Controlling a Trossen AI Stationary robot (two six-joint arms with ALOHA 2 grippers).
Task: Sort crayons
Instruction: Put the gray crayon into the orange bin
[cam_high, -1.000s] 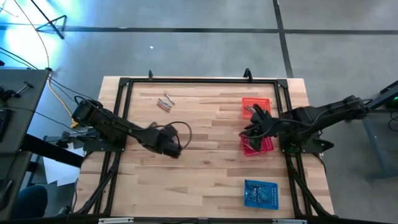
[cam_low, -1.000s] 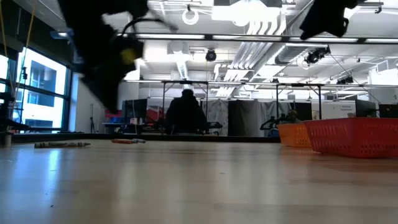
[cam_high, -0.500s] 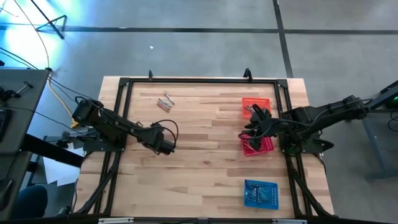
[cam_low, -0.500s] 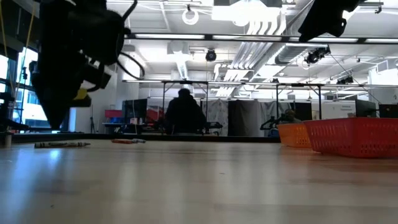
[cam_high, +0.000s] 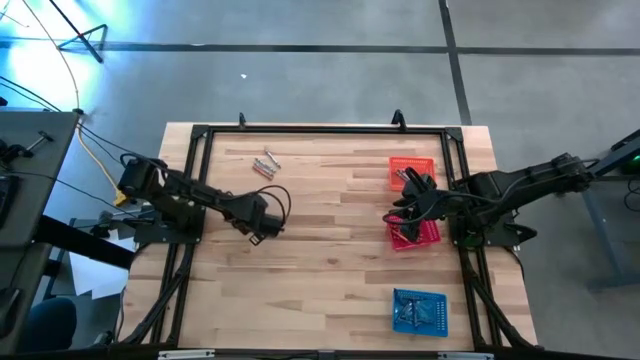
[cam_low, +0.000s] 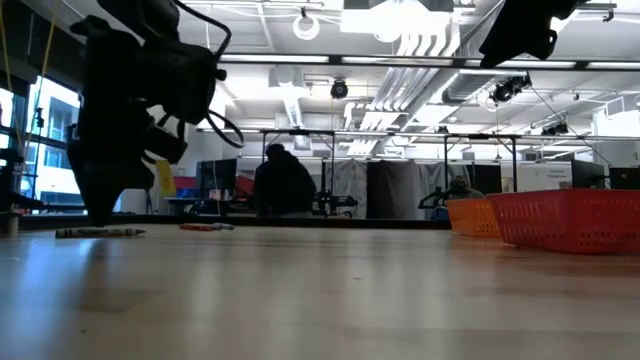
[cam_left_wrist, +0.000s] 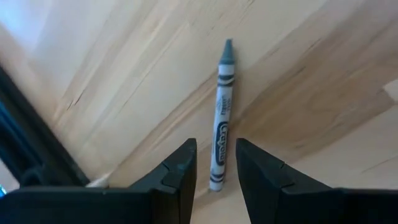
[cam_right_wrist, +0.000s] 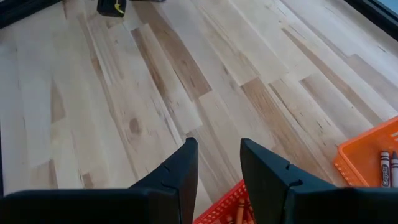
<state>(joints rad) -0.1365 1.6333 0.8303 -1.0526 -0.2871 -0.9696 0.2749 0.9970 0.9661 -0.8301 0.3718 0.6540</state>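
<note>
A grey crayon (cam_left_wrist: 222, 118) lies flat on the wooden table. My left gripper (cam_left_wrist: 216, 168) hovers over it, open by a narrow gap, its fingers standing on either side of the crayon's near end without touching it. In the high view my left gripper (cam_high: 258, 224) is left of the table's middle. A few more crayons (cam_high: 265, 163) lie at the far left; in the low view they show as grey (cam_low: 98, 232) and red (cam_low: 205, 227) sticks. My right gripper (cam_high: 405, 215) hangs over the red basket (cam_high: 425, 232), open by a narrow gap and empty.
An orange basket (cam_high: 425, 163) with crayons (cam_right_wrist: 388, 167) stands behind the red one at the right. A blue basket (cam_high: 420, 310) stands near the front right. A black frame (cam_high: 195, 180) runs around the table. A person (cam_low: 283, 185) is in the room beyond.
My left gripper has gone toward the table's left edge and a little toward its far edge, and has come down nearer the tabletop. My right arm has kept still.
</note>
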